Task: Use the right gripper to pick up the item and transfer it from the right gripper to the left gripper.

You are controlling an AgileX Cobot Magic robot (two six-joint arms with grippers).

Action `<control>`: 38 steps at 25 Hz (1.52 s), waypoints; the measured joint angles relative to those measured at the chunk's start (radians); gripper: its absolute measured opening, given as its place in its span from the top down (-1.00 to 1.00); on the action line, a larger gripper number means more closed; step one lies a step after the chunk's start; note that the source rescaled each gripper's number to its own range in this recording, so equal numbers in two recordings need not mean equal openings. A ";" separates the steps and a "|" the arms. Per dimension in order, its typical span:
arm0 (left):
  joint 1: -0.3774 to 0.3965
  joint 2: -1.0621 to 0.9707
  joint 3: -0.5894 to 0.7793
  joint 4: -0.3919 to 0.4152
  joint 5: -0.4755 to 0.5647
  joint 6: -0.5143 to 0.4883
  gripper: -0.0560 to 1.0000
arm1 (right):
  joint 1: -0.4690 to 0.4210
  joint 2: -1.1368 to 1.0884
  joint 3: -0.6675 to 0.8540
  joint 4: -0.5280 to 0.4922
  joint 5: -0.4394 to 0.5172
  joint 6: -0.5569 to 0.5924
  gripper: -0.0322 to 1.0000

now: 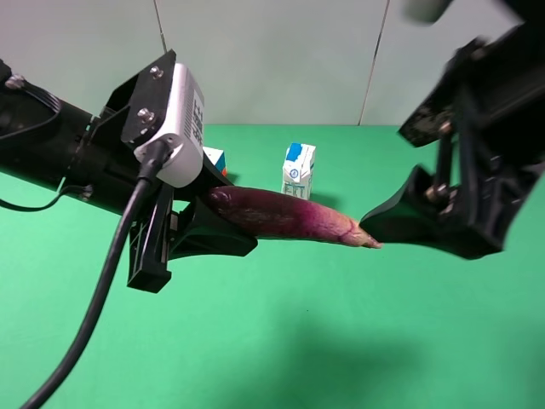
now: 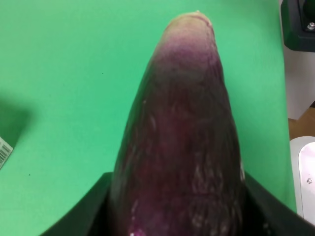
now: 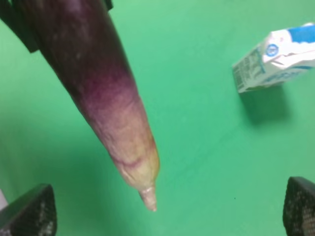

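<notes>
Held aloft in front of the milk carton (image 1: 298,170): eggplant (image 1: 285,217), dark end clenched in the left gripper (image 1: 192,239). Plain from the right wrist view — right gripper (image 3: 165,211) released, pads (image 3: 29,214) spread clear of the tan tip.

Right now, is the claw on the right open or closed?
Open. The right gripper has its fingers wide apart in the right wrist view, and the pale tip of the eggplant hangs free between them.
</notes>
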 joint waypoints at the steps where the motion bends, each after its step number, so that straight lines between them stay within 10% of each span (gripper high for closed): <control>1: 0.000 0.000 0.000 0.000 0.000 0.000 0.89 | 0.000 -0.018 0.000 -0.005 0.008 0.023 -1.00; 38: 0.000 0.000 0.000 -0.004 0.000 0.000 0.89 | 0.001 -0.915 0.551 -0.005 -0.011 0.251 -1.00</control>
